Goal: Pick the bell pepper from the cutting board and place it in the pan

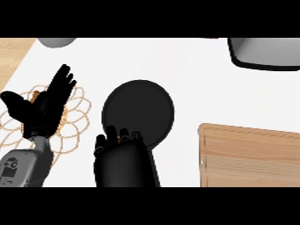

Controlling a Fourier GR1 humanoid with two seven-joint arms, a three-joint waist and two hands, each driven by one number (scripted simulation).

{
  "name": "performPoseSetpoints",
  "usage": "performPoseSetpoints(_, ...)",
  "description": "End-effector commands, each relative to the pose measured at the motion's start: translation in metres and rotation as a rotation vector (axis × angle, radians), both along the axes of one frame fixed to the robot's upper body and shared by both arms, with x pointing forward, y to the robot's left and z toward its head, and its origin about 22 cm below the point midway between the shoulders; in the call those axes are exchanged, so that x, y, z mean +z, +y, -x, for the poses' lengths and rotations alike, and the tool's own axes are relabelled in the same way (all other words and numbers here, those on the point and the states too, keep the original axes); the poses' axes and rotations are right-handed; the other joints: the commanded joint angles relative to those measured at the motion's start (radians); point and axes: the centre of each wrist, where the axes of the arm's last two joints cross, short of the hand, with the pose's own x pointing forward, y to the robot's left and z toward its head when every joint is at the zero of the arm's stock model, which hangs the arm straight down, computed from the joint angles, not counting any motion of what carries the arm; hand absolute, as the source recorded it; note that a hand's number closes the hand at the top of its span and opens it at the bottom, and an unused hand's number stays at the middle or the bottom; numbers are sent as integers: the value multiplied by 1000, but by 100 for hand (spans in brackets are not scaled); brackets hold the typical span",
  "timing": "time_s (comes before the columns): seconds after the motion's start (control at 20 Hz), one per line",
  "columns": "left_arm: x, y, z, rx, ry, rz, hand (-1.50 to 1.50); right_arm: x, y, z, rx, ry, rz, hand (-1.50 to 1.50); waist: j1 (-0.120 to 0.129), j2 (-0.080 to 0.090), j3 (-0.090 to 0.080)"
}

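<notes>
Right hand: our black right hand (123, 151) sits at the near rim of the round black pan (139, 112), fingers curled; something small glints between them, which we cannot identify.
Left hand: our left hand (45, 107) rests open, fingers up, above a woven wicker mat (77, 116).
Board: the rectangular wooden cutting board (256, 156) lies right of the pan on the white worktop (198, 74).
Bell pepper: we cannot see it.

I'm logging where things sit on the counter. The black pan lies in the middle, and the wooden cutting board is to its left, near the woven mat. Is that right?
Not quite. The head view shows the cutting board to the right of the pan, not the left. The woven mat is on the pan's left, under the left hand. The pan does lie in the middle.
</notes>
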Motion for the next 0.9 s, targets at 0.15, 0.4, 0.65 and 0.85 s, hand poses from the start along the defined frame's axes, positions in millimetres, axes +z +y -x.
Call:
performPoseSetpoints(0.15,3,3,-2,9,-5,7,0,16,14,-46,-199,16,-160,150,-5,10,2)
performPoseSetpoints(0.4,6,17,9,32,-15,8,0,14,12,-77,-212,17,-193,150,-38,7,3)
performPoseSetpoints(0.65,2,13,12,51,-18,9,0,-20,-1,-118,-175,22,-195,150,-49,9,4)
performPoseSetpoints(0.85,-5,14,20,46,-3,1,0,-51,-7,-121,-107,73,-217,150,-54,8,4)
